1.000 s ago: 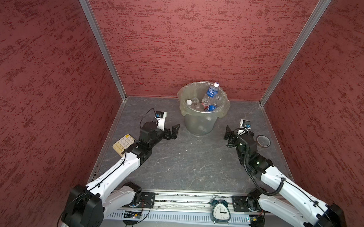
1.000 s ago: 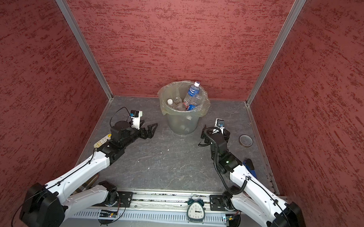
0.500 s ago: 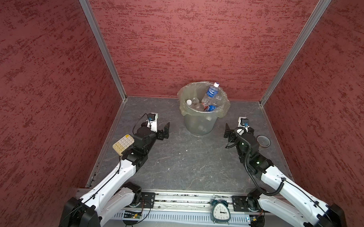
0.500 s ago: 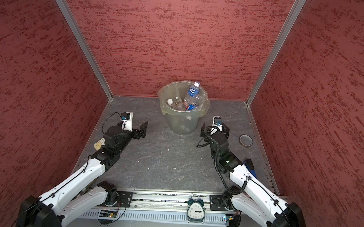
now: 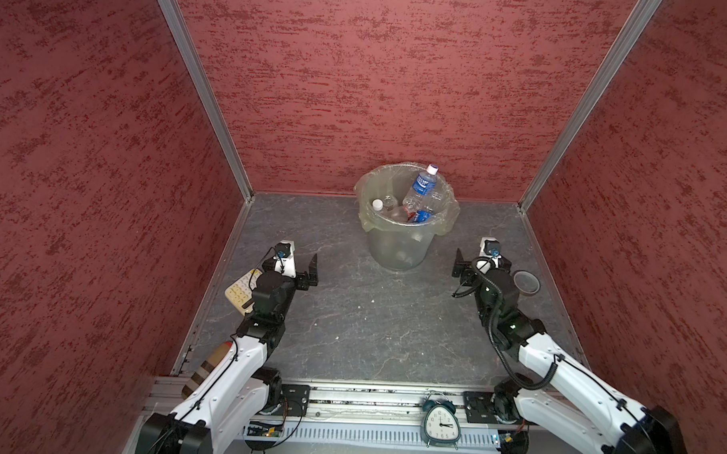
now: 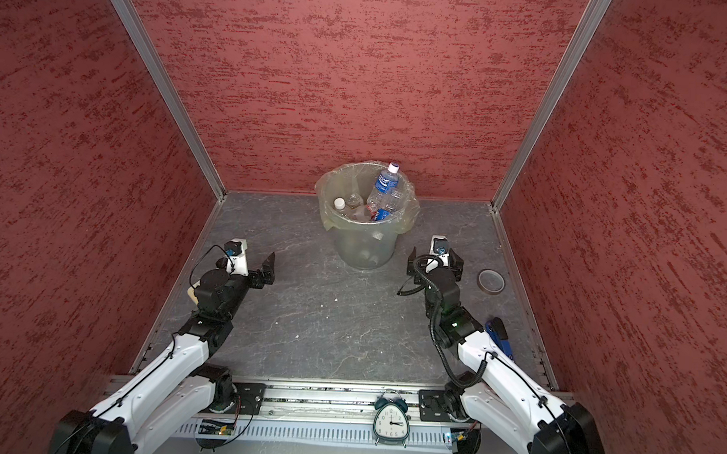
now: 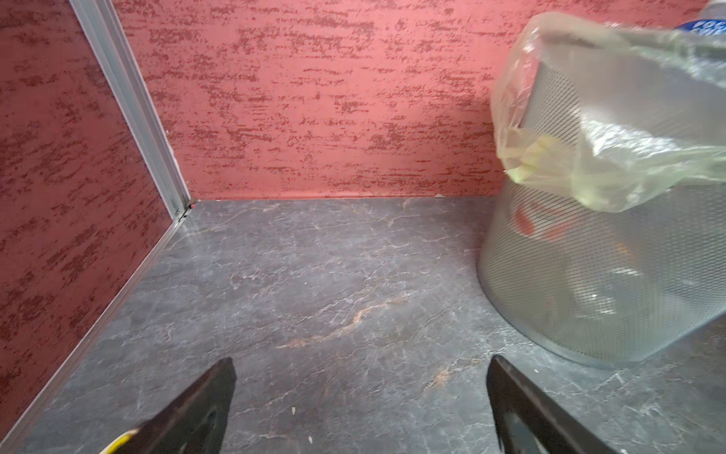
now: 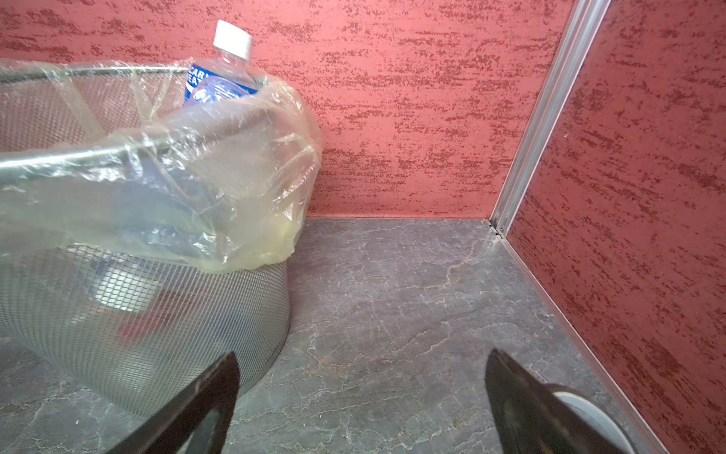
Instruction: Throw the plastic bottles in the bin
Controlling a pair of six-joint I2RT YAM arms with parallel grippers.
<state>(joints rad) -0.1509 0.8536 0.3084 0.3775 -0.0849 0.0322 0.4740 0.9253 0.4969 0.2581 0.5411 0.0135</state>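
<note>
The bin (image 5: 398, 248) stands at the back middle of the floor, a grey mesh bucket with a yellowish bag folded over its rim. Several plastic bottles lie inside it; a blue-labelled one with a white cap (image 5: 422, 183) sticks up above the rim, seen in both top views (image 6: 385, 183) and in the right wrist view (image 8: 220, 78). My left gripper (image 5: 300, 261) hangs open and empty to the left of the bin (image 7: 613, 275), well above bare floor. My right gripper (image 5: 482, 259) is open and empty to the right of the bin (image 8: 137, 322). Every bottle I see is in the bin.
A cream calculator (image 5: 243, 288) lies by the left wall, partly under the left arm. A tape roll (image 5: 526, 282) lies by the right wall beside the right gripper. A blue-handled tool (image 6: 499, 330) sits near the right arm. An alarm clock (image 5: 441, 422) stands on the front rail.
My left gripper has drawn back to the left, away from the bin, and turned toward the back wall. The right gripper has shifted only slightly. Both stay open.
</note>
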